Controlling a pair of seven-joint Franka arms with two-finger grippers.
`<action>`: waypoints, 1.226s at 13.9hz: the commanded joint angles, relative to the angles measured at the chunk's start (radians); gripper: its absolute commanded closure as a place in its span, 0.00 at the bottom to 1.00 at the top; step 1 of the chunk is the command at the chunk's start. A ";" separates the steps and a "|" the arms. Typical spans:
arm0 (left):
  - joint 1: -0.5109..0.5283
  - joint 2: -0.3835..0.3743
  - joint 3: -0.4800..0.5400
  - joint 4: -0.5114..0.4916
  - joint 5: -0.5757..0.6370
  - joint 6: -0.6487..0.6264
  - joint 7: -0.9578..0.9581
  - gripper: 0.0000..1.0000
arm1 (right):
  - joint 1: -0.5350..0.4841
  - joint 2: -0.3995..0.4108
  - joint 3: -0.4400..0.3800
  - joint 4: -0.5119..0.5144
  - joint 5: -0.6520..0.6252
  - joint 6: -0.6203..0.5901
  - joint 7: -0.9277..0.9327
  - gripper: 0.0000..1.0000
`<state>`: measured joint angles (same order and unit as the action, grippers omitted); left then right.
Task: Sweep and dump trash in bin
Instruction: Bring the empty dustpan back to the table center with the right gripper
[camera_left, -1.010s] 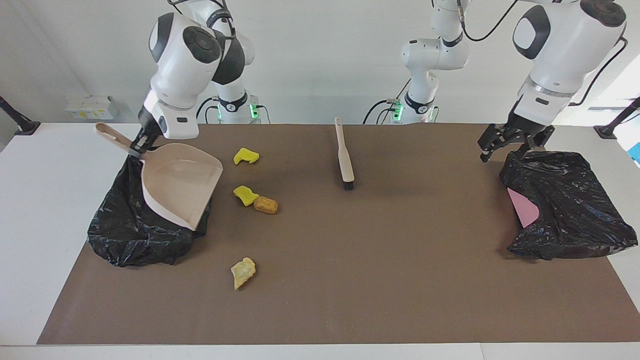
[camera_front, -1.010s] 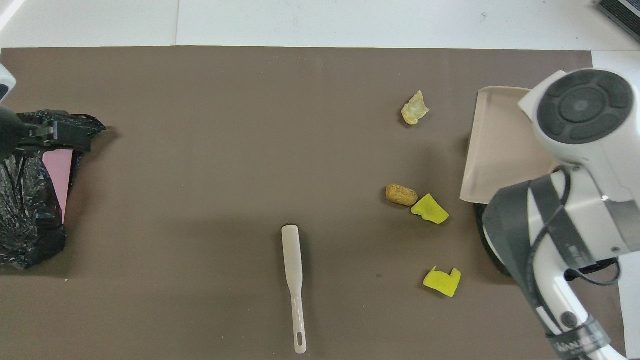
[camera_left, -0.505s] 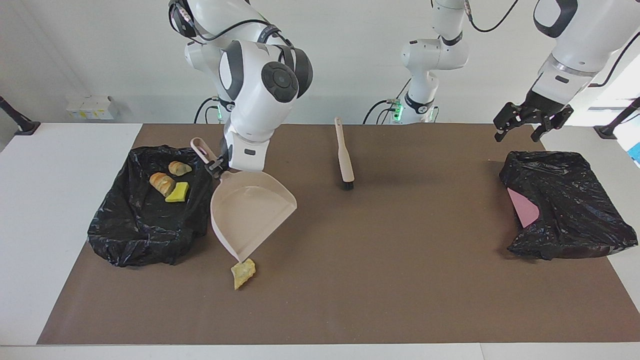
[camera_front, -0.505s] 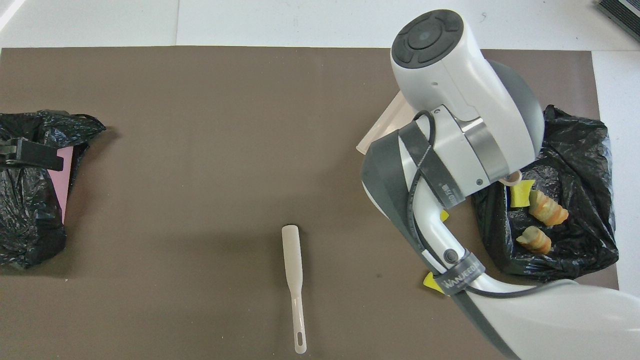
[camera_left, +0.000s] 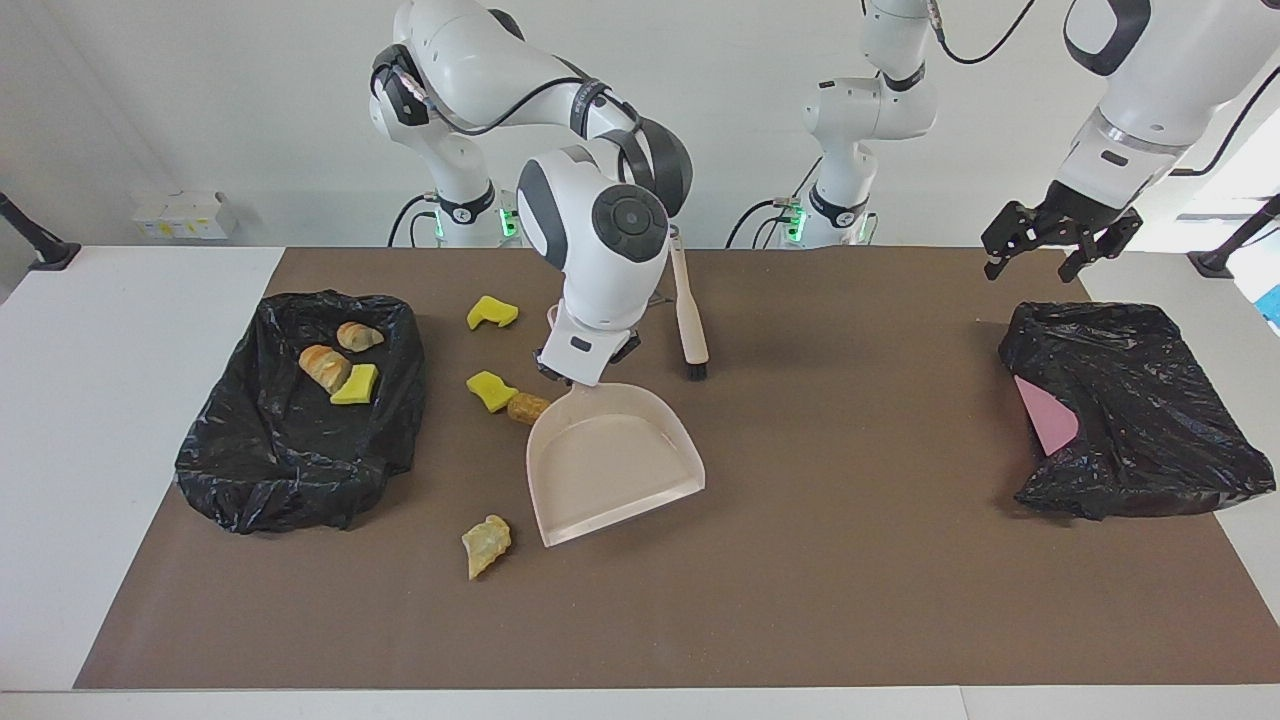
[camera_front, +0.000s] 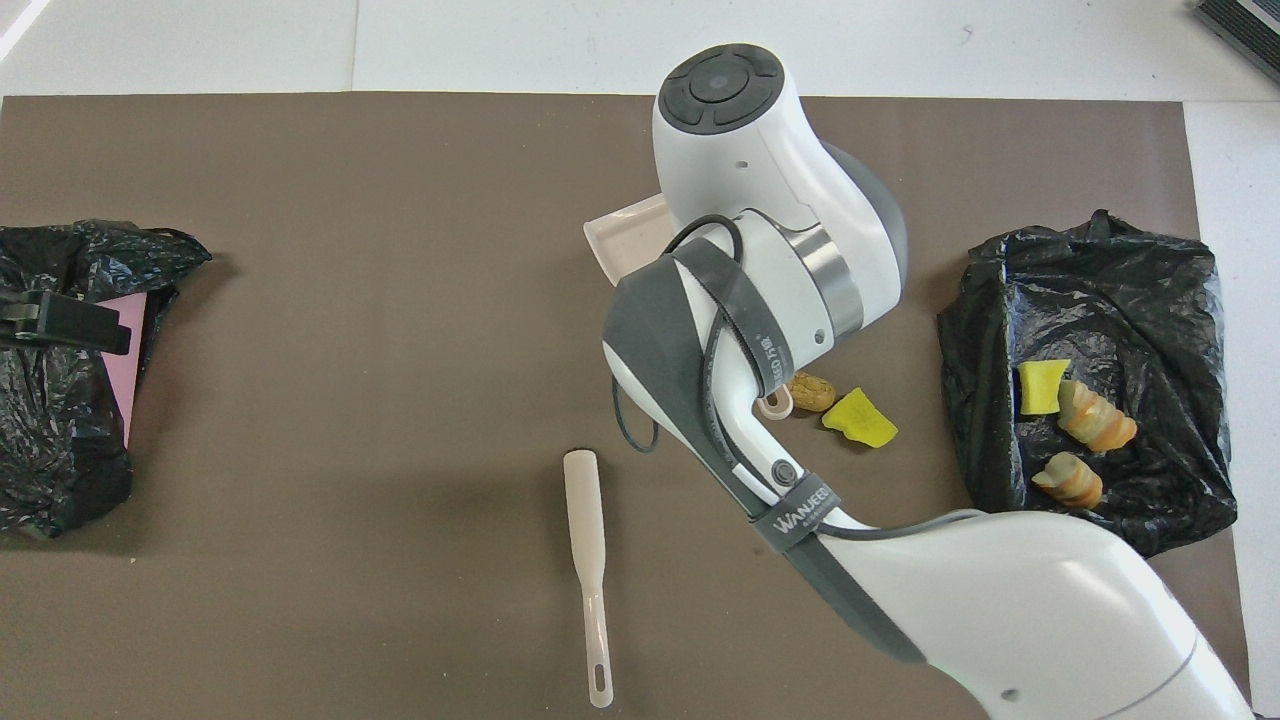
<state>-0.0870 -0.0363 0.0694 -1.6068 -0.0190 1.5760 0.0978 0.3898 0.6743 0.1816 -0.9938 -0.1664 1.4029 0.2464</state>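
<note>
Right gripper (camera_left: 572, 362) is clamped on the handle of the beige dustpan (camera_left: 612, 462), mid-table. The pan's open lip points toward the table edge farthest from the robots; whether it rests on the brown mat (camera_left: 800, 600) or is just above it, can't tell.

Left gripper (camera_left: 1050, 238) has its fingers spread, holds nothing, and hangs over the left arm's end of the table, above a black bag (camera_left: 1130, 410) with a pink sheet (camera_left: 1045, 415) showing in it.

Trash on the mat, all on the right arm's side of the pan:
- yellow chunk (camera_left: 491, 390) touching a tan lump (camera_left: 527, 407), just beside the pan's handle end
- second yellow chunk (camera_left: 491, 312) nearer the robots
- pale yellow-tan piece (camera_left: 486, 544) just beside the pan's lip corner

Trash in the black-bag-lined bin (camera_left: 290, 470) at the right arm's end: two bread-like lumps (camera_left: 325, 366) and one yellow piece (camera_left: 356, 385).

Hand brush (camera_left: 688, 310) lies on the mat near the robot-side edge, bristle end toward mid-table.
</note>
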 joint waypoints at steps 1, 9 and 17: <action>-0.008 -0.033 -0.002 -0.033 0.022 0.002 0.023 0.00 | 0.049 0.076 -0.004 0.052 0.097 0.040 0.199 1.00; -0.010 -0.024 -0.013 -0.021 -0.004 0.001 0.023 0.00 | 0.116 0.153 -0.010 0.044 0.145 0.206 0.286 1.00; -0.010 0.007 -0.030 0.005 0.007 -0.019 0.034 0.00 | 0.144 0.183 -0.004 0.037 0.173 0.277 0.406 0.99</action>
<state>-0.0878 -0.0335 0.0355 -1.6096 -0.0209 1.5637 0.1176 0.5317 0.8410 0.1789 -0.9831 -0.0187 1.6757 0.6274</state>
